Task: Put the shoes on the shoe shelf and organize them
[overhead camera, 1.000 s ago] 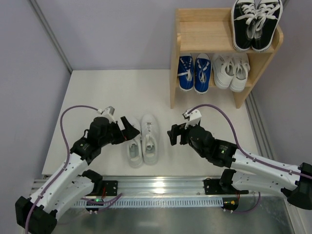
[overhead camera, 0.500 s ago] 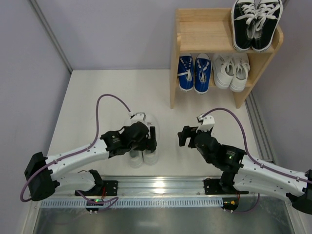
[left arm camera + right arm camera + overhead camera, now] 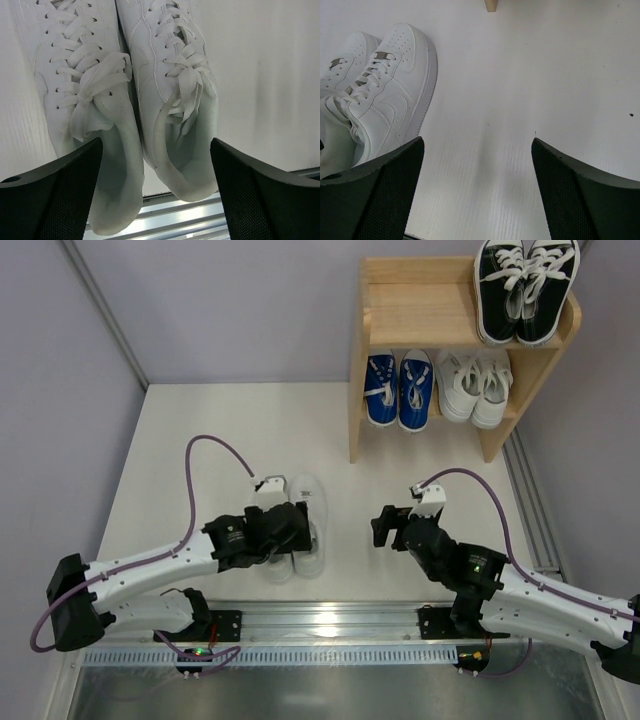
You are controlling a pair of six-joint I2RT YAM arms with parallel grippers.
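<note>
A pair of plain white leather low-tops (image 3: 308, 495) stands side by side on the table's near middle; it also shows in the left wrist view (image 3: 165, 100). My left gripper (image 3: 292, 530) is open above the pair's heel ends, and its fingers (image 3: 55, 195) straddle both heels without closing on them. My right gripper (image 3: 385, 527) is open and empty over bare table, to the right of the pair (image 3: 390, 100). The wooden shoe shelf (image 3: 420, 315) at the back right holds black sneakers (image 3: 527, 285) on top, and blue sneakers (image 3: 400, 390) and smaller white lace-ups (image 3: 475, 388) below.
The left half of the shelf's top tier (image 3: 415, 310) is bare wood. A metal rail (image 3: 330, 625) runs along the table's near edge. Grey walls close the left and back sides. A shelf leg (image 3: 491, 5) shows at the top of the right wrist view.
My left arm has shifted a little right and nearer above the white pair, to over its heels, open. My right gripper has drawn back a little to the right and nearer.
</note>
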